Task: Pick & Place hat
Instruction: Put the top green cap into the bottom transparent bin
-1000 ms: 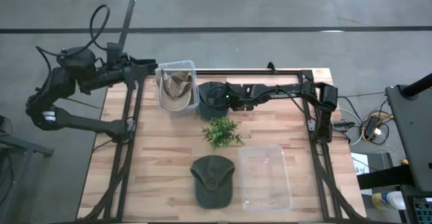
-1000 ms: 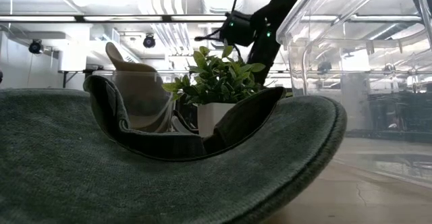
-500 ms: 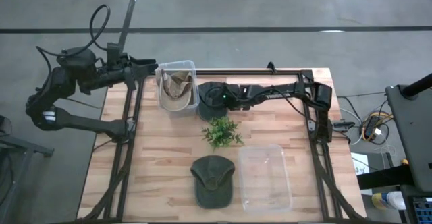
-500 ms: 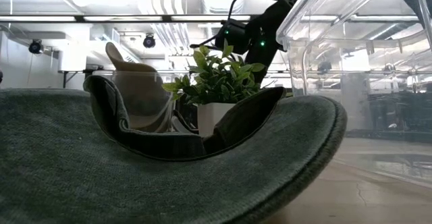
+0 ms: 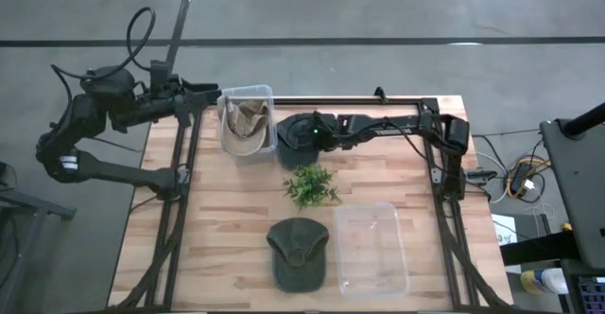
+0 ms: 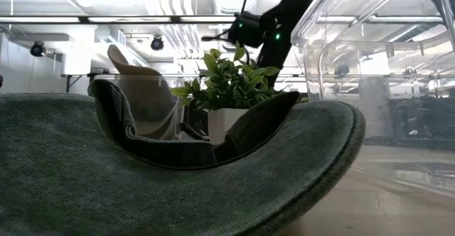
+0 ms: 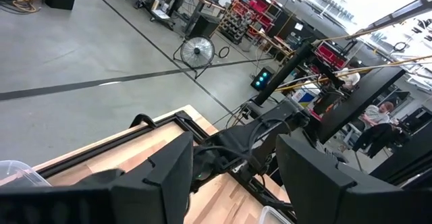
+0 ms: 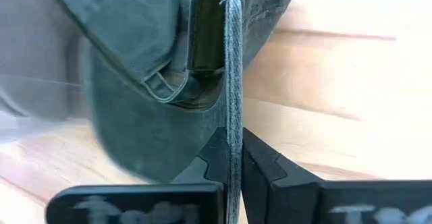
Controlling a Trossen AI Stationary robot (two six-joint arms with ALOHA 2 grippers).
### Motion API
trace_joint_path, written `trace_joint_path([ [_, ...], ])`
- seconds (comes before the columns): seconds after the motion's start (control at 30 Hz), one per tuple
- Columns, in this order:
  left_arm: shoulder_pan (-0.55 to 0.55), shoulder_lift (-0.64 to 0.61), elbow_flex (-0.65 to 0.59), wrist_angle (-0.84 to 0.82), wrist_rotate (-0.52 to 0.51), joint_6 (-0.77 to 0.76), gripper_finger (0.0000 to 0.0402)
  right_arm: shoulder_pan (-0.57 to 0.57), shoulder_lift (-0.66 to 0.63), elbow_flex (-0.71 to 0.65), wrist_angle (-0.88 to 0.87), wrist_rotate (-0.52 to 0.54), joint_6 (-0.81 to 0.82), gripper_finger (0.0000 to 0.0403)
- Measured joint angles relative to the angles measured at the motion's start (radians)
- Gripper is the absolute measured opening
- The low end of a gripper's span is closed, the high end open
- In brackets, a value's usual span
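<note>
Right gripper [image 8: 231,158] jaws clenched on dark grey cap [image 5: 299,136] crown edge above worktop [image 5: 227,210], left gripper [image 7: 233,177] jaws released, no readable writing.

Matt woven cloth was seen on the dark cap [image 8: 145,62], and pale smooth wood on the table [image 5: 217,210].

The wooden worktop [image 5: 217,219] had a green cap [image 5: 299,252] sitting at 6 o'clock, a clear tub [image 5: 371,248] right beside it at 5, a little potted plant [image 5: 308,183] dead center, and another tub [image 5: 248,122] with a tan hat up at 11.
</note>
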Motion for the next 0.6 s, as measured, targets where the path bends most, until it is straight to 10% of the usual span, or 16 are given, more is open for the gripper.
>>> trace_joint_path([
  [0.6, 0.000, 0.005, -0.002, -0.002, 0.000, 0.007, 0.0204, 0.006, -0.334, 0.015, -0.265, 0.112, -0.030, 0.0010],
])
